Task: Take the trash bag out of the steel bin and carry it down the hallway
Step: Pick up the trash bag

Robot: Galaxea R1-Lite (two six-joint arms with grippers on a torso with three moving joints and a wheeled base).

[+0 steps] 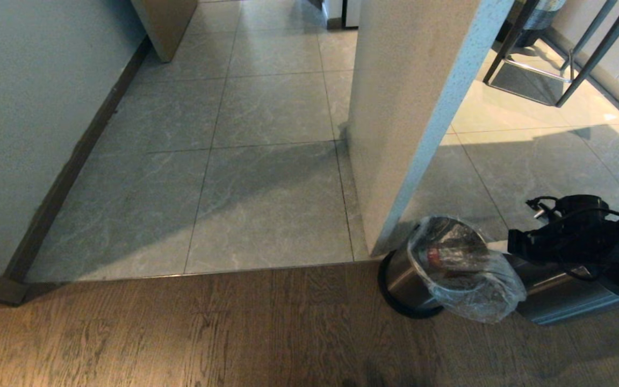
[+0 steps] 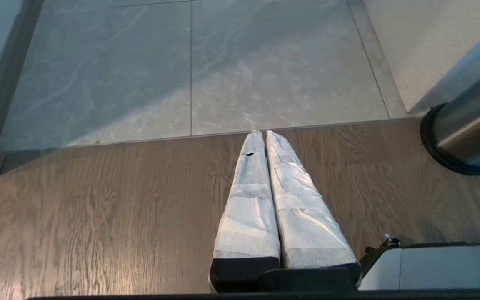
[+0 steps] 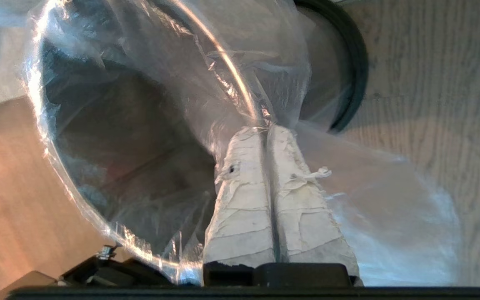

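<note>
The steel bin (image 1: 403,279) stands on the wood floor at the foot of a pale pillar, at the lower right of the head view. The clear crinkled trash bag (image 1: 470,279) lines it and spills over its near rim, with dark and reddish scraps showing through. My right arm (image 1: 573,236) reaches in from the right at rim height. In the right wrist view my right gripper (image 3: 265,129) is shut on a fold of the trash bag (image 3: 140,125) at its mouth, with the bin's black ring (image 3: 354,79) behind. My left gripper (image 2: 261,133) hangs shut and empty above the wood floor. The tiled hallway (image 1: 266,177) runs ahead.
The pale pillar (image 1: 406,107) rises just behind the bin, dividing the hallway from a sunlit tiled area with metal stool legs (image 1: 556,54). A second, larger steel container (image 1: 556,298) sits to the bin's right, under my arm. A wall with dark baseboard (image 1: 73,161) borders the hallway's left.
</note>
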